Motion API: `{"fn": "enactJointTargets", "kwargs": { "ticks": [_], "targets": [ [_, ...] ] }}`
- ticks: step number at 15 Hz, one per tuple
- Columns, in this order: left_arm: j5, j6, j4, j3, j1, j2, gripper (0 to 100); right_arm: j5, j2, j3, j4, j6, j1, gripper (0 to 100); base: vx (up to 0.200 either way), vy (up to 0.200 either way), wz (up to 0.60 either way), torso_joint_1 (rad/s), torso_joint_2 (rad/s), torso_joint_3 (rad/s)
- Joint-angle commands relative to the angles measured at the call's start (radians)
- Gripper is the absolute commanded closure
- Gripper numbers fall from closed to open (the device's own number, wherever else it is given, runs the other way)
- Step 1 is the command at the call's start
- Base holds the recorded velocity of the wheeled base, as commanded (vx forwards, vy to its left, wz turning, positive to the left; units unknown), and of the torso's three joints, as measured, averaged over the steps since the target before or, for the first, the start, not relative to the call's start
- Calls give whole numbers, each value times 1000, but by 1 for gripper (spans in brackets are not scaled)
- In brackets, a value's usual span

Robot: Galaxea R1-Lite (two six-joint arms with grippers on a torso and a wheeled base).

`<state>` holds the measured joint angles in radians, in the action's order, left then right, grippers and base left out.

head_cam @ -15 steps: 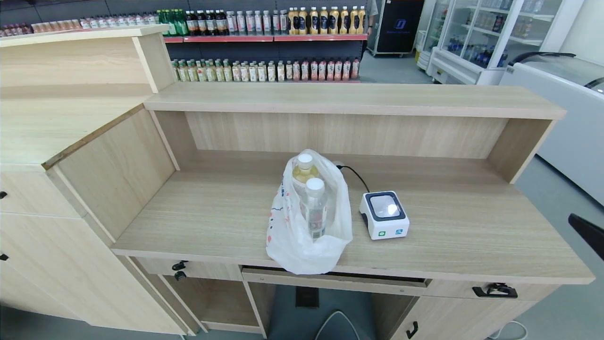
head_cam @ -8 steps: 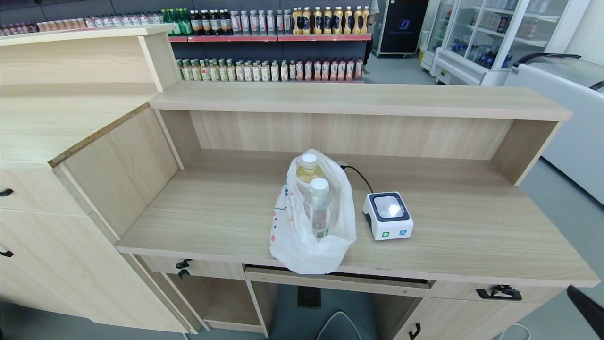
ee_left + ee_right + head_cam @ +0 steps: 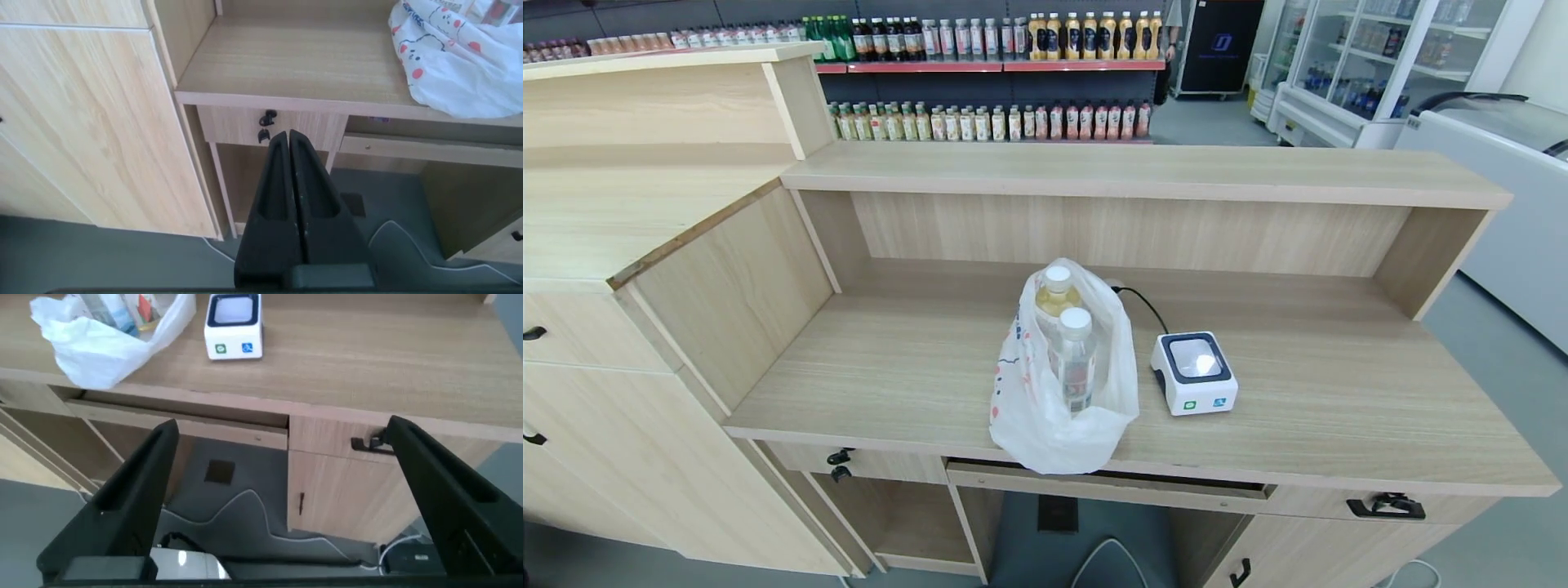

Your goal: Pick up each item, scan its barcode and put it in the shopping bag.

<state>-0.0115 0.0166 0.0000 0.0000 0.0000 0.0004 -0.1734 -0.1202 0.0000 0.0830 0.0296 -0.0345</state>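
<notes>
Two white-capped plastic bottles (image 3: 1074, 359) stand upright in the white printed plastic shopping bag (image 3: 1029, 412) on your pale wooden counter (image 3: 1339, 408), propped by its walls, with the white square scanner (image 3: 1194, 371) just beside. Your left end effector (image 3: 292, 163) hangs pressed together and your right end effector (image 3: 283, 429) is spread wide, both empty, so bagging looks done.

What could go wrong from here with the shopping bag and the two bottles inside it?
1. The shopping bag sits at the front edge of the counter and seems to bulge over it; it may slide off.
2. The bottles stand upright in soft plastic and could topple.
3. The cable of the scanner runs close behind the bag and might snag if it moves.
</notes>
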Motion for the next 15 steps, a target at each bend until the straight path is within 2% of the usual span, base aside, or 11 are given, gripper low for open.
{"fn": "enactJointTargets", "kwargs": {
  "ticks": [1, 15],
  "targets": [
    [-1, 0, 0, 0, 0, 0, 100, -3, 120, 0, 3, -11, 38, 0, 0, 0, 0, 0, 0, 0],
    [-1, 0, 0, 0, 0, 0, 100, -3, 120, 0, 1, -31, 38, 0, 0, 0, 0, 0, 0, 0]
  ]
}}
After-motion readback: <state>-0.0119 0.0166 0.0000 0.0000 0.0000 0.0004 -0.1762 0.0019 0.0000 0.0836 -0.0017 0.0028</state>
